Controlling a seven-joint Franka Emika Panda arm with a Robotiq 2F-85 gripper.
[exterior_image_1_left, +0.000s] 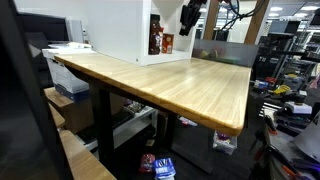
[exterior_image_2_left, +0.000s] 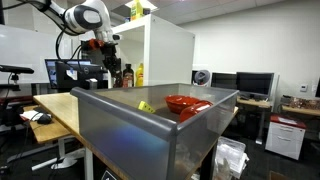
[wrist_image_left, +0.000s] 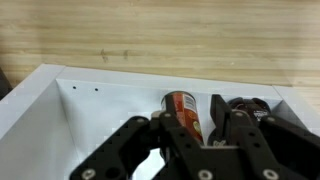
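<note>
- One robot arm (exterior_image_2_left: 85, 17) shows at the left in an exterior view. It bends down towards the open front of a white shelf unit (exterior_image_2_left: 170, 50), which stands on the wooden desk (exterior_image_2_left: 62, 112).
- Next to the right, in the wrist view, the jaws come in from the bottom edge. They sit inside a white compartment of the shelf unit, with bare wood grain of the desk across the top of that view.
- The red-labelled can (wrist_image_left: 182, 110) stands in that compartment, beyond the black fingertips (wrist_image_left: 217, 112). In the wrist view one finger shows to its left and the pale-padded finger to its right.
- The jaws are drawn partly in, still short of the can.
- To the right of the pale pad, a dark container (wrist_image_left: 245, 105) stands in the same compartment. It is near the can but apart from it.
- Farthest right, in the foreground of an exterior view, is a grey bin (exterior_image_2_left: 150, 140). It holds two red bowls (exterior_image_2_left: 185, 103) and a small yellow thing (exterior_image_2_left: 146, 106), all well apart from the jaws.
</note>
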